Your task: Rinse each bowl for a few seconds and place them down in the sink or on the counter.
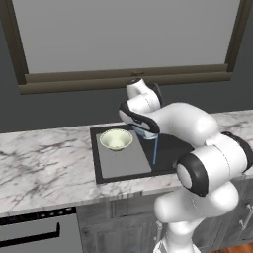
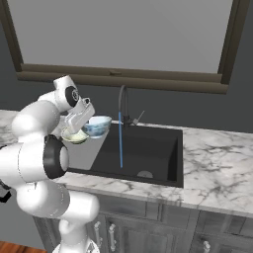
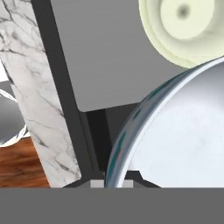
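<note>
While the gripper [image 2: 90,124] pinches the blue bowl's [image 2: 97,125] rim, the water stream [image 2: 121,141] falls just right of it (mid-frame).

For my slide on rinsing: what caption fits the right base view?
Gripper holds the blue-and-white bowl beside the faucet's running stream over the sink.

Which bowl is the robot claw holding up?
The blue-and-white bowl: the claw pinches its rim and holds it up over the sink. The yellow-green bowl sits on the grey panel, untouched.
</note>
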Available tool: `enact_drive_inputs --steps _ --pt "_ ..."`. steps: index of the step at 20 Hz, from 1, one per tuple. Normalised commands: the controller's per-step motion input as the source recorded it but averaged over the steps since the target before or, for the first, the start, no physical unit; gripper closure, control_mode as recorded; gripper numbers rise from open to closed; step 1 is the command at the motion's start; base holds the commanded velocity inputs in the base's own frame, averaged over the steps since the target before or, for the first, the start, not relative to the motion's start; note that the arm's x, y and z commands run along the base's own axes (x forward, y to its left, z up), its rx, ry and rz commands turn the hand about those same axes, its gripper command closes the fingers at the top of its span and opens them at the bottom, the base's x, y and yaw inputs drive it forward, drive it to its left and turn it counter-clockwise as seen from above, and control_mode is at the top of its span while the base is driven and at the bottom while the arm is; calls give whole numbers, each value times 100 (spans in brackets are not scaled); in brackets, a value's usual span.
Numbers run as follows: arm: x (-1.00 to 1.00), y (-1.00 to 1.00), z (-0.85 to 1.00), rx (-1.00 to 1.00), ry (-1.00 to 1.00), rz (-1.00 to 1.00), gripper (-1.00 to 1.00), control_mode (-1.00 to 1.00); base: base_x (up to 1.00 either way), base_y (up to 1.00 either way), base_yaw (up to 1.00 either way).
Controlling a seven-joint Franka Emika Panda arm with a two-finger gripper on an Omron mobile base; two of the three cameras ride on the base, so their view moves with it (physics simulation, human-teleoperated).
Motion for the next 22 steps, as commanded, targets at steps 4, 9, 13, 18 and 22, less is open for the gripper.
enact_drive_inputs --steps 4,9,13,18,22 --pt "30 -30 0 0 3 -3 100 -100 0 0 0" --pt "18 -26 -9 0 2 -2 100 -100 0 0 0" --pt "14 -13 -22 0 0 -2 100 -100 0 0 0" --pt "18 -11 -24 0 0 0 100 -100 0 0 0" --pt "21 -13 -25 0 0 0 100 -100 0 0 0"
